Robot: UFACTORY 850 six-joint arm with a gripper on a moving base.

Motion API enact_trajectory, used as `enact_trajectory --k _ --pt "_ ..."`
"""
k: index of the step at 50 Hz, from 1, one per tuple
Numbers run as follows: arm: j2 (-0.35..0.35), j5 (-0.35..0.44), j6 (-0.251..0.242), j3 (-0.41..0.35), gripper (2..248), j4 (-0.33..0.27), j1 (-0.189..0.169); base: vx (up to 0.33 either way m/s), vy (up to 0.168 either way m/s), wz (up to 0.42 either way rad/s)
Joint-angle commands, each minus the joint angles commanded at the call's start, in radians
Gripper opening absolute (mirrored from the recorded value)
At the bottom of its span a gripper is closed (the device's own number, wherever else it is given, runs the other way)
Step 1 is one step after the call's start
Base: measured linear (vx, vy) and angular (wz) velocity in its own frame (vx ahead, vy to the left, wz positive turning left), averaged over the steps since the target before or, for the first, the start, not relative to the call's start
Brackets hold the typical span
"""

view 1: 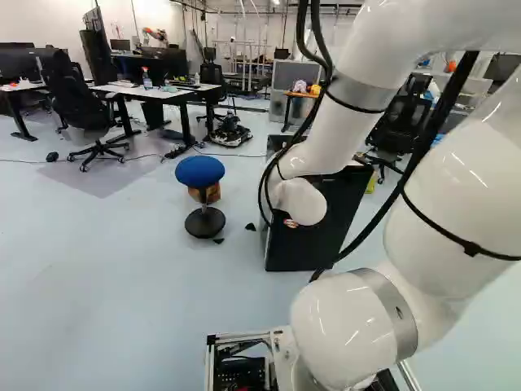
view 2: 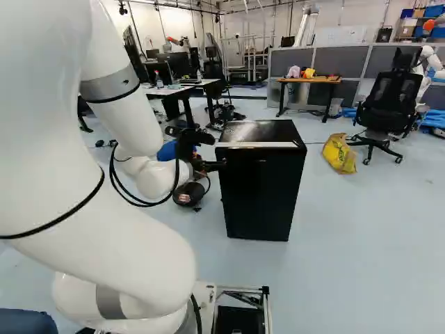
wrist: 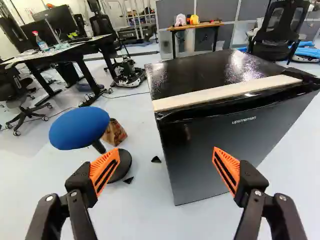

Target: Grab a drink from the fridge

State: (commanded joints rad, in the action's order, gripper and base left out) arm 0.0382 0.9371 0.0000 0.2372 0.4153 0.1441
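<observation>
Interior of fridge (view 2: 261, 198) hidden, arm (view 1: 456, 216) cut off by both base views' edges

Blue stool (view 1: 200, 170) has brown box (wrist: 115, 133) just behind it, office chair (view 1: 79, 96) to its left in left base view, desk (view 1: 168, 96) farther back (bottle (view 1: 146, 80) on top).

- A big white arm (view 1: 456, 220), all smooth, glossy, rounded tubes and fat elbows.
- Grey bands (view 2: 110, 85) circle it, and a silvery collar (view 1: 391, 314) low down has a small dark mark.
- Thin black straps (view 1: 468, 247) cinch it; black cables (view 1: 444, 114) hang in loops outside.
- Its gripper (view 2: 217, 152) is black, with bright orange ribbed pads (wrist: 106, 169), dark slots in them, and shiny round screws (wrist: 258, 193).
- Pale metal framing (view 2: 240, 289) around its foot.
</observation>
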Motion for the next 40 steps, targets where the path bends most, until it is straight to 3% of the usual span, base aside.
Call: enact_trajectory --k 40 --pt "-0.181 0.145 0.000 0.069 247 0.107 0.042 0.000 0.000 0.000"
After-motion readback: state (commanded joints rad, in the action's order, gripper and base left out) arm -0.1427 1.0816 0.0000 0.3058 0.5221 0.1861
